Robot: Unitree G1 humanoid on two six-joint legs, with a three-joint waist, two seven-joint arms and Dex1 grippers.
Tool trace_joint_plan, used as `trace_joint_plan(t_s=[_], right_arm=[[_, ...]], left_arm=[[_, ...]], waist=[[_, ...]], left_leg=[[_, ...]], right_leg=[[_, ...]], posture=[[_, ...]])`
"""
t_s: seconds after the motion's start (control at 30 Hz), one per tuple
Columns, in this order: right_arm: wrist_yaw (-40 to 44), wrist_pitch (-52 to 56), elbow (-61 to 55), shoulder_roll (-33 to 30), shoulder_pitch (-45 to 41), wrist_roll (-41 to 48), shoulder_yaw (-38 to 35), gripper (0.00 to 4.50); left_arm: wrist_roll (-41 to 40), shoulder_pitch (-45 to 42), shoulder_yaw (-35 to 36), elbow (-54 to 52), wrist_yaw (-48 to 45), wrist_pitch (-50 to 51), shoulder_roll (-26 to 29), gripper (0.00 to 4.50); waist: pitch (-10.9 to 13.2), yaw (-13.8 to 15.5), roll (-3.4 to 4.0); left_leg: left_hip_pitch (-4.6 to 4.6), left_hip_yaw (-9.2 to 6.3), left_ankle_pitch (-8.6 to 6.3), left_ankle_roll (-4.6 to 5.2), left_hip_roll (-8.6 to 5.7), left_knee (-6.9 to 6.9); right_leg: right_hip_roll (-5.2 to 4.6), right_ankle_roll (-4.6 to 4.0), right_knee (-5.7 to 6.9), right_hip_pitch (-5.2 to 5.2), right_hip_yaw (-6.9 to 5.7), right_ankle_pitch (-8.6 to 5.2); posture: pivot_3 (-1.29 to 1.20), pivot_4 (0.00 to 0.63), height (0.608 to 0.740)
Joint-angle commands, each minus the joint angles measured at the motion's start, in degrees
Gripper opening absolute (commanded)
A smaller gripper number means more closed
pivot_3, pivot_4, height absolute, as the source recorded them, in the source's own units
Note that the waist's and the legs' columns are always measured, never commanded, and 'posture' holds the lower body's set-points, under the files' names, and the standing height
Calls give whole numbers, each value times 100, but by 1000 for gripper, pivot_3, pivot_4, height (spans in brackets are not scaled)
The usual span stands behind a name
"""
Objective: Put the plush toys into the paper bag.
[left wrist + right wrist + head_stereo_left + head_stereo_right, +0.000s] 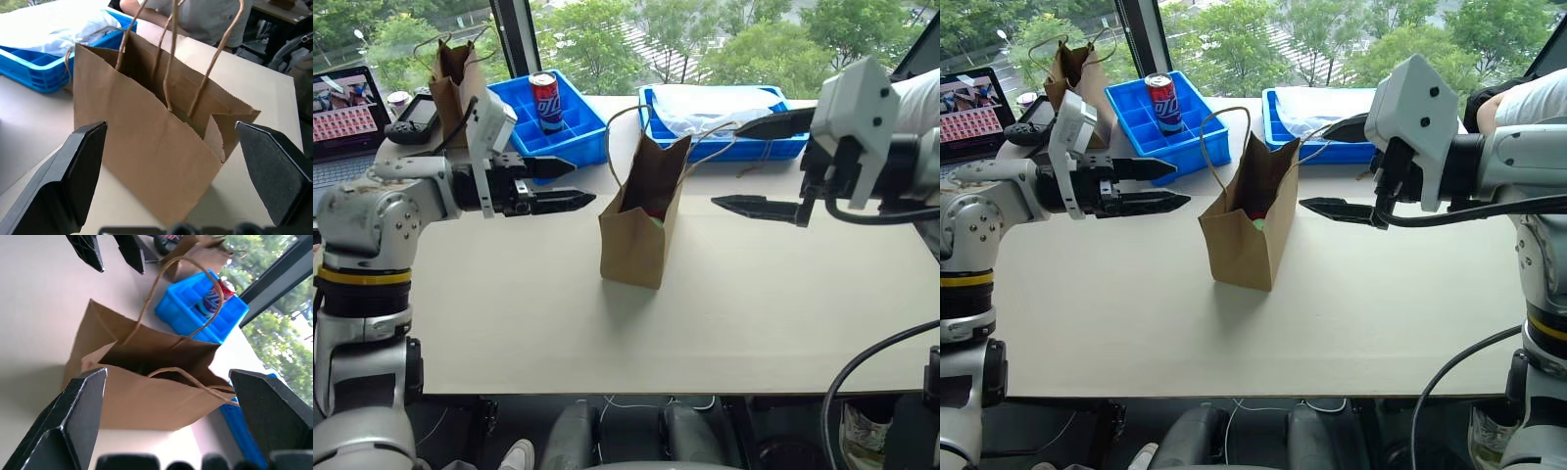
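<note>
Standing on pale table by window: paper bag; both tools spread wide, empty.

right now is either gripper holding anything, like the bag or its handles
Nothing is held. The left gripper and right gripper are both open, apart from the paper bag standing upright between them.

Bright daylight comes through the window behind the tabletop. The paper bag casts a soft shadow toward the camera. In the wrist views the near black fingers look slightly blurred, perhaps out of focus.
</note>
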Motion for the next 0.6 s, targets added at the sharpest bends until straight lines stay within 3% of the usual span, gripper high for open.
trace_joint_plan(t_s=[0.03,0.27,0.43,0.6], right_arm=[[27,140,-116,-276,289,144,-122,3940],[-652,-627,269,62,831,-696,664,1681],[-967,-1212,732,638,905,-1130,1130,24],[-1078,-1431,793,1318,910,-1106,1421,24]], left_arm=[[-67,225,189,-356,-194,-300,184,4500],[39,1012,121,-585,-523,-757,372,4500],[-90,1203,51,-917,131,-654,-234,4500],[-203,1281,-23,-1292,1040,-379,-1069,4500]], waist=[[0,-4,0],[0,-51,0],[1,5,-1],[1,28,-1]], left_leg=[[0,0,0,0,0,1],[5,6,0,0,4,3],[2,8,1,1,1,13],[-2,7,-1,3,0,17]], right_leg=[[0,0,0,1,0,0],[2,0,2,-1,7,0],[0,0,6,1,7,0],[-1,2,6,2,5,1]], posture=[[0,150,740],[0,150,740],[0,150,740],[0,150,740]])
